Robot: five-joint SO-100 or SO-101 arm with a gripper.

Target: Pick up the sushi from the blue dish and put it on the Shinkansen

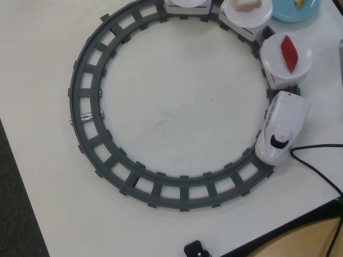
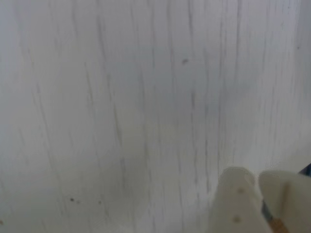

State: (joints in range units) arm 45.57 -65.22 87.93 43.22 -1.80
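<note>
One sushi (image 1: pixel 298 3) sat on blue dish (image 1: pixel 295 12), clipped by overhead view's top edge. Gripper (image 2: pixel 256 182) fingertips nearly together, empty, over bare table (image 2: pixel 121 97). Risk: nudging red piece (image 1: pixel 289 53) near Shinkansen (image 1: pixel 281 127).

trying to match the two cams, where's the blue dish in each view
Overhead view: the blue dish sits at the top right corner, cut by the frame's edge, beside the train's plate cars.
Wrist view: not in it; only blurred white tabletop and the hand at the lower right.
Shared landmark: the white tabletop.
</note>
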